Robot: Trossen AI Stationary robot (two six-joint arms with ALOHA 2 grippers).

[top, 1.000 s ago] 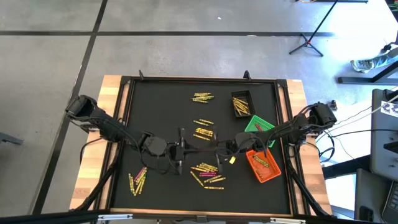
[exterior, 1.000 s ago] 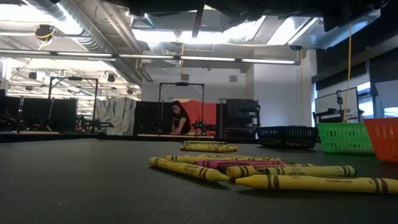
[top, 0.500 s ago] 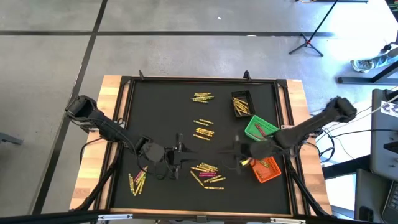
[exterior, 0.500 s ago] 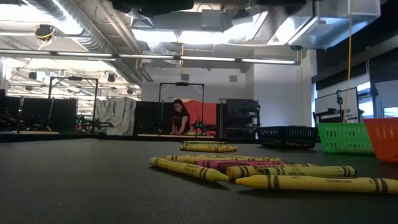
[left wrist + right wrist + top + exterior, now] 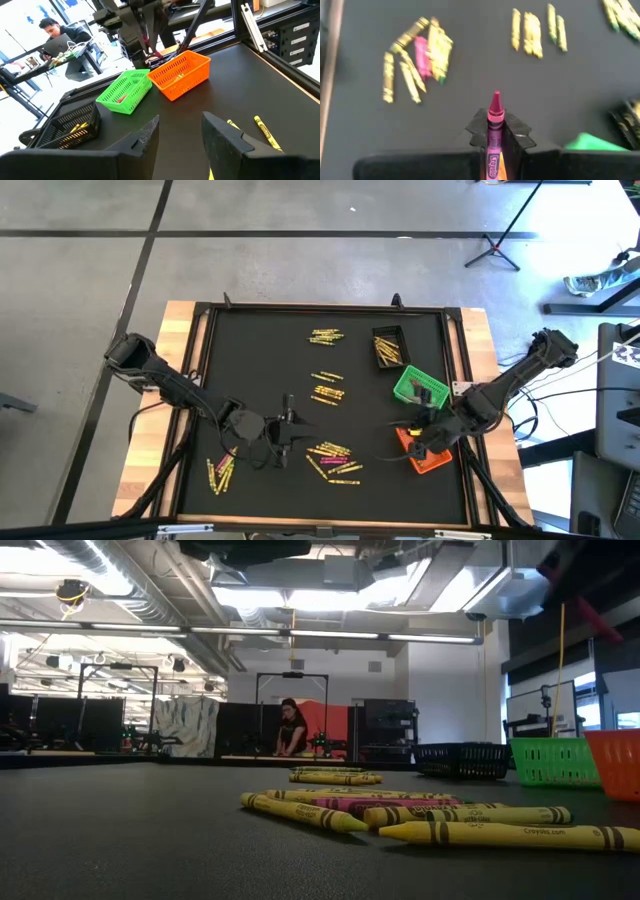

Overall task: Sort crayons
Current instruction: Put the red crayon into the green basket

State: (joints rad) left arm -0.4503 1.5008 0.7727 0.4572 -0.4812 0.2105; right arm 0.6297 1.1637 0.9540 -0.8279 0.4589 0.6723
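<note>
Black mat [image 5: 260,360] on the table is being used as the work surface, and crayons are lying on it in loose piles.

- A magenta crayon [image 5: 495,107] is being held tip-forward in the right gripper [image 5: 496,125]. The claw is being kept narrow, clamped on the crayon's wrapper.
- In the high view, that gripper is being carried at 4 o'clock of the mat, over the inner edge of the orange bin [image 5: 175,82].
- The green bin [image 5: 125,90] is sitting at 3 o'clock and the black bin [image 5: 70,125] at 2 o'clock. The black bin is being filled with yellow sticks. Something reddish is showing in the green one.
- Unsorted piles are lying at 12 o'clock [image 5: 326,336], near centre [image 5: 328,392], at 6 o'clock [image 5: 335,458] and at 8 o'clock [image 5: 220,472]. They are mostly yellow, with some pink mixed in.
- The left gripper [image 5: 180,137] is being held low just 9 o'clock-side of the 6 o'clock pile. Its claw is wide and nothing is being gripped.

Step judged: the held magenta crayon is being delivered to a bin, and the left arm is being staged for a pick.

Next move, as judged:
- The right claw needs to be centred over the correct bin's opening before being opened. Orange looks nearest, but the colour rule cannot be confirmed.
- For the left arm, one stick needs to be singled out at the pile's edge so that its neighbours are not dragged along.
</note>
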